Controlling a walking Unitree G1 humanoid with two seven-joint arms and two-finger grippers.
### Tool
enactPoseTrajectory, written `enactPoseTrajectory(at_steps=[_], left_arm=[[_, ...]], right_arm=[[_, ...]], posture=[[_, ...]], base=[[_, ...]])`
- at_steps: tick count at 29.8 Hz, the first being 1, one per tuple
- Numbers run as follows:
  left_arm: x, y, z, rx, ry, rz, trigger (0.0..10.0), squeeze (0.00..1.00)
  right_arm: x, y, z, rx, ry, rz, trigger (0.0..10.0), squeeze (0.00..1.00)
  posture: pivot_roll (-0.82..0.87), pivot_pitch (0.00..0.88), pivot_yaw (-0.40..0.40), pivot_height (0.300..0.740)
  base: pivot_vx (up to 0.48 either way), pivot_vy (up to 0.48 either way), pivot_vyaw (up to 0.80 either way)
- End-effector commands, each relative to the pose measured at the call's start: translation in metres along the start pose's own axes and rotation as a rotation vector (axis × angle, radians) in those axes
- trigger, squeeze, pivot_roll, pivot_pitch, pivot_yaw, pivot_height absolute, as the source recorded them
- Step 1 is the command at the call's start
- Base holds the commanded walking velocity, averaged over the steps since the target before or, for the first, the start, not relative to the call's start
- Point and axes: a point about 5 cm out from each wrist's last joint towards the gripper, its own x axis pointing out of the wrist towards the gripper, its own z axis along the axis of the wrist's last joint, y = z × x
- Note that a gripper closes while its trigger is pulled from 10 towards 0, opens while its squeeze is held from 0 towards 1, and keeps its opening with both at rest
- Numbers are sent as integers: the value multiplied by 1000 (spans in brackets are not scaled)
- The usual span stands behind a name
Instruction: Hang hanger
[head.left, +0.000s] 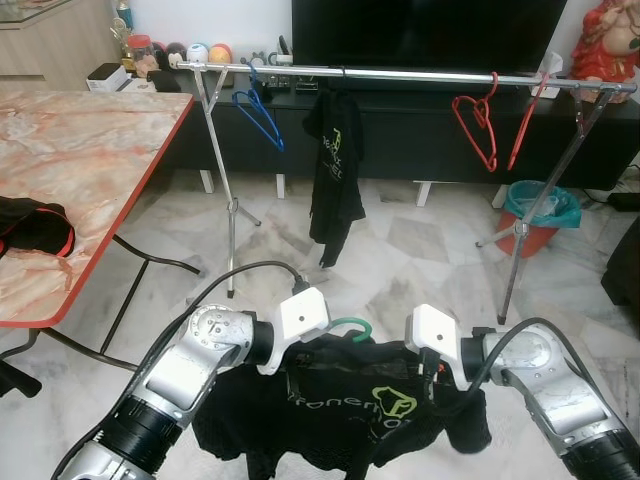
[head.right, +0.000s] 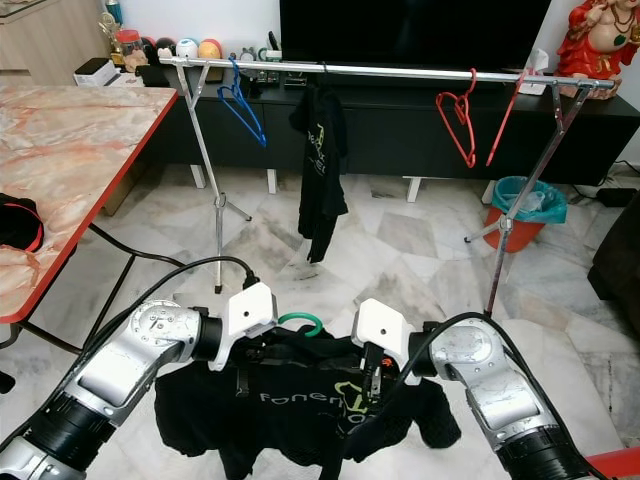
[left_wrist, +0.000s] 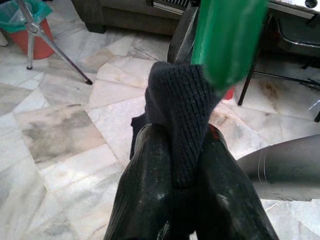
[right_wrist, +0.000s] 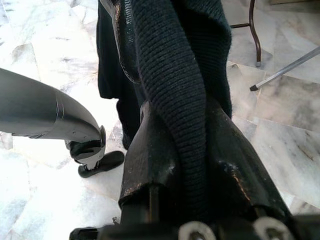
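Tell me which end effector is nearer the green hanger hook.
Left. The left end effector grips the shirt's collar right beside the green hanger hook; the right end effector clamps shirt fabric farther along, on the hook's other side.

Green hanger (head.left: 352, 327), black shirt (head.left: 340, 415), red-edged marble table (head.left: 70, 170).

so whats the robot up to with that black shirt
Both grippers are shut on a black T-shirt on a green hanger, left gripper and right gripper each pinching the collar. It is held low, short of the clothes rail, where another black shirt already hangs.
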Motion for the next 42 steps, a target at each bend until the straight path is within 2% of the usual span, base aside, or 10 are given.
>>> enactPoseTrajectory(at_steps=[1,15,28,30,32,37,38,39,40,42], left_arm=[[9,-7,7,29,-21,-77,0,0],[9,4,9,62,-17,-21,0,0],[10,21,3,79,-20,107,0,0],[10,22,3,78,-28,108,0,0],[10,18,3,78,-37,56,0,0],[12,17,0,98,-21,52,0,0],[12,19,0,129,-19,68,1412,0],[12,19,0,129,-19,68,1412,0],[10,22,1,219,-3,100,10000,0],[7,26,2,300,22,117,10000,0]], right_arm=[[-2,-10,16,-19,-70,-59,10000,1000],[-13,-9,17,-27,-56,-36,10000,1000],[-19,-1,19,-22,-68,5,10000,1000],[-20,-1,19,-23,-67,5,10000,1000],[-21,0,19,-25,-63,6,10000,1000],[-23,1,20,-31,-55,13,10000,1000],[-25,-2,20,-54,-38,-12,10000,1000],[-25,-2,20,-54,-38,-12,10000,1000],[-27,-10,18,-97,-4,-77,10000,0],[-29,-15,18,-103,8,-116,10000,0]], posture=[[7,0,-22,740],[-2,0,-15,740],[-8,0,-9,740],[-10,0,-9,740],[-12,0,-8,740],[-14,0,-7,740],[-14,0,-11,740],[-14,0,-11,740],[-15,0,-12,740],[-13,0,-13,740]], base=[[0,0,0],[0,0,0],[0,0,0],[0,0,0],[0,0,0],[0,0,0],[0,0,0],[0,0,0],[0,0,0],[0,0,0]])
